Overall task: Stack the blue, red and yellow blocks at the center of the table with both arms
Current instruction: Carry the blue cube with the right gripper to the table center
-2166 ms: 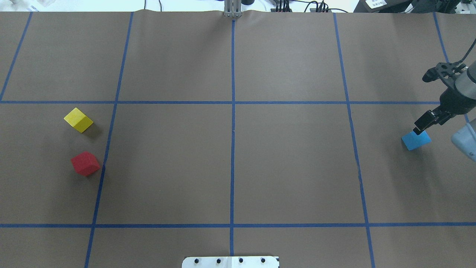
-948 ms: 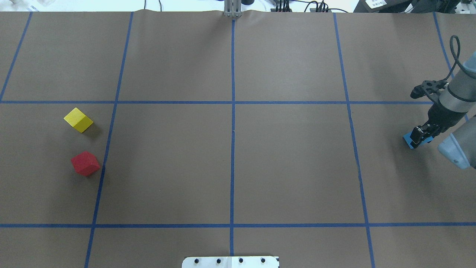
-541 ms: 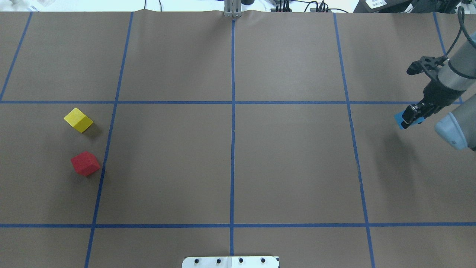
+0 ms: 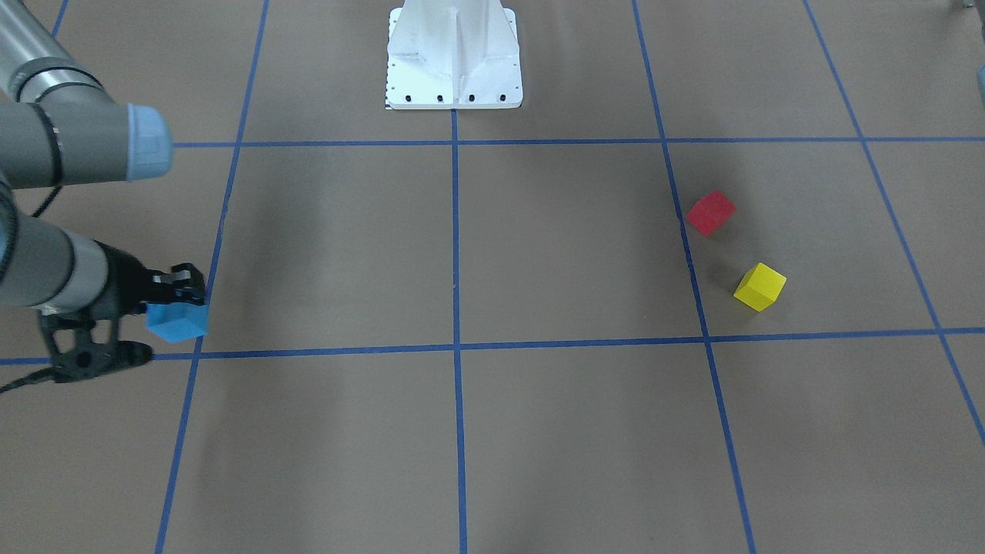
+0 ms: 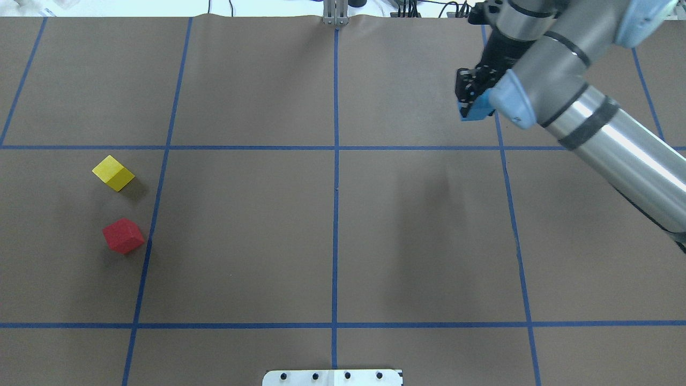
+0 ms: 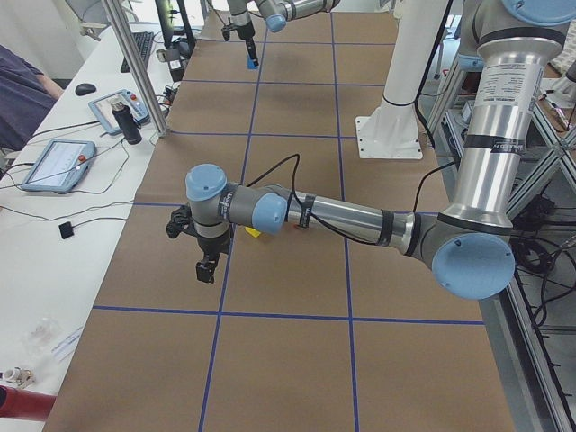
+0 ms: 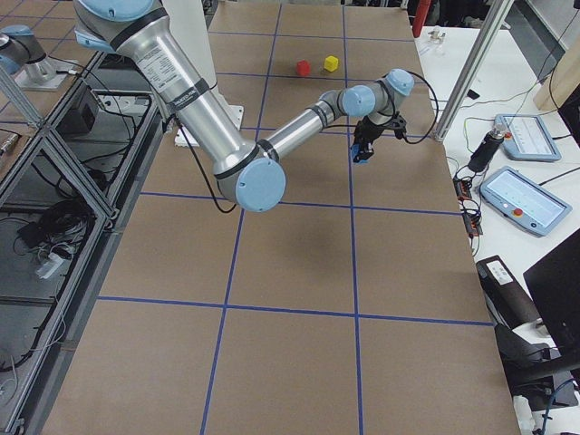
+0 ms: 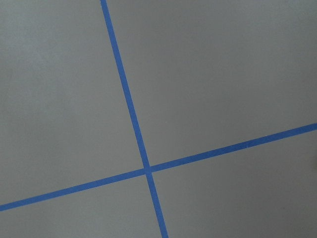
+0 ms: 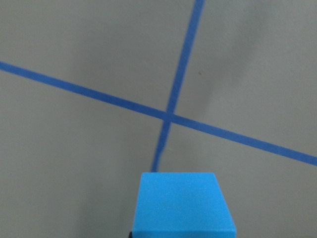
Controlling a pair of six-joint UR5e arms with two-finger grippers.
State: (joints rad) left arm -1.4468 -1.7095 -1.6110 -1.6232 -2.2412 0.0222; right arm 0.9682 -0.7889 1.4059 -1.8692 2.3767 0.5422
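Nothing stacked yet
Right gripper [image 4: 181,291] clamps blue block [image 4: 177,323] aloft; red block [image 5: 123,236], yellow block [image 5: 113,172] toward table's [image 5: 241,241] left edge; left gripper [image 6: 206,268]: can't tell.

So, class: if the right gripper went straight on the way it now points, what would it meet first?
The right gripper points down, so probably bare table near a tape crossing. The blue block it holds would touch first. Height is unclear.

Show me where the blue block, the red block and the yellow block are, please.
blue block [image 4: 178,323]: front-facing view, on the side that faces the camera.
red block [image 5: 123,236]: overhead view, at the middle of the cube.
yellow block [image 5: 112,172]: overhead view, at the middle of the cube.
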